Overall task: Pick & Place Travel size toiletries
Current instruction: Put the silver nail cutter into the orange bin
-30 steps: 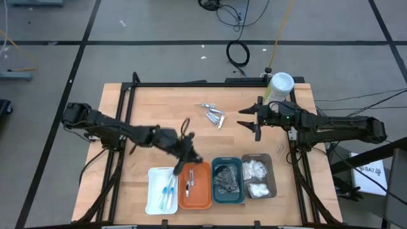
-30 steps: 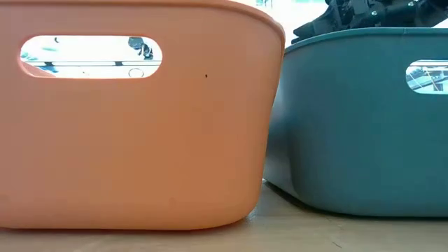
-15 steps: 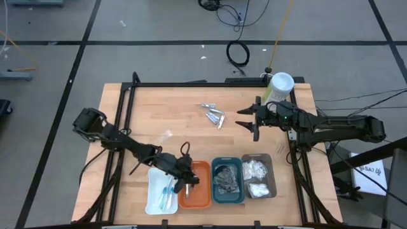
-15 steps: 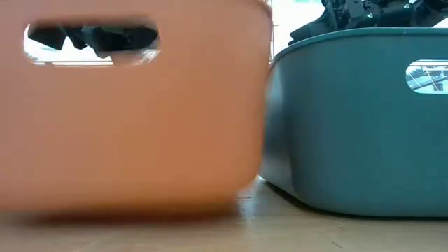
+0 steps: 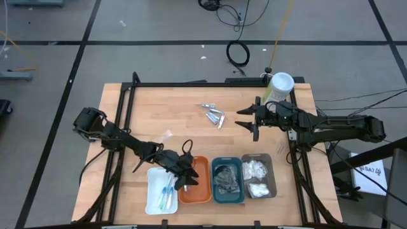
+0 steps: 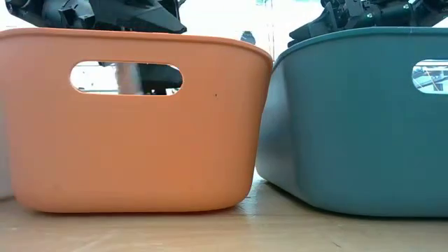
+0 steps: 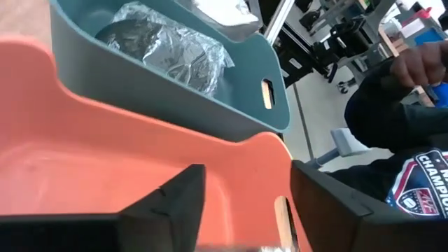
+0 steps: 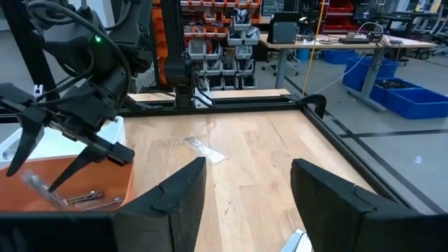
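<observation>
Four trays sit in a row at the near edge of the table (image 5: 146, 114): white (image 5: 154, 197), orange tray (image 5: 198, 191), teal (image 5: 226, 183), grey (image 5: 257, 176). The left claw (image 5: 184, 179) hangs over the orange tray, fingers apart, holding nothing; small silvery metal pieces (image 8: 89, 199) lie in that tray. Dark grey bundles (image 7: 164, 45) fill the teal tray beside it. More silvery pieces (image 5: 213, 114) lie on the table beyond the orange tray. The right claw (image 5: 247, 119) waits beyond the grey tray, fingers apart, holding nothing.
</observation>
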{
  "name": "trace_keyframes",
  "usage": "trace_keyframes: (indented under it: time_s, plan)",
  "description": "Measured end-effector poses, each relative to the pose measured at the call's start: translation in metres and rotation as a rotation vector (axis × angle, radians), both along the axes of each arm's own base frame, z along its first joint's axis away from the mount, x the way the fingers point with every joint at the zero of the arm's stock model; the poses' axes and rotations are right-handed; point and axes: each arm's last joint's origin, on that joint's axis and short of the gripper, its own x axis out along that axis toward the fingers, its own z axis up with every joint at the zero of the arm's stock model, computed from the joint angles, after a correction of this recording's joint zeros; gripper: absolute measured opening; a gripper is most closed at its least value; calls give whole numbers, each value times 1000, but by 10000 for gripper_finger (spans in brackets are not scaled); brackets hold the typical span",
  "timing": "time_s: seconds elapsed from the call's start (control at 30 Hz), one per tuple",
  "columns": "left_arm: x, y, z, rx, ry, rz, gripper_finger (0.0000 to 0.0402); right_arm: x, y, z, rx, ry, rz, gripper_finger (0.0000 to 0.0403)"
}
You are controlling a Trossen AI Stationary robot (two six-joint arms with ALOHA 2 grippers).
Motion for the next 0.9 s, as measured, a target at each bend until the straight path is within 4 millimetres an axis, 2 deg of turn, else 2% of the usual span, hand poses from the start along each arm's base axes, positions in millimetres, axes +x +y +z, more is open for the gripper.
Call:
trace_keyframes:
  time_s: [0.17,0.3,0.43,0.57,0.67,0.77,0.9]
  plan:
    - [0,-1,5,35,-64,-47,246,0,0,0,0,0,-1,196]
    - [-1,2,21,25,-155,-100,257,1,-1,0,2,-4,-30,196]
    - [-5,14,42,30,-221,-112,256,8,-3,-7,85,15,-66,196]
    - [-17,30,68,138,-311,-106,253,26,-7,-28,170,119,-88,196]
    - [-29,47,84,265,-336,-58,255,46,-14,-42,197,240,-177,196]
    - [-41,64,94,410,-319,71,255,68,-26,-55,237,378,-294,196]
    - [-50,84,97,562,-231,284,255,97,-46,-71,326,584,-391,196]
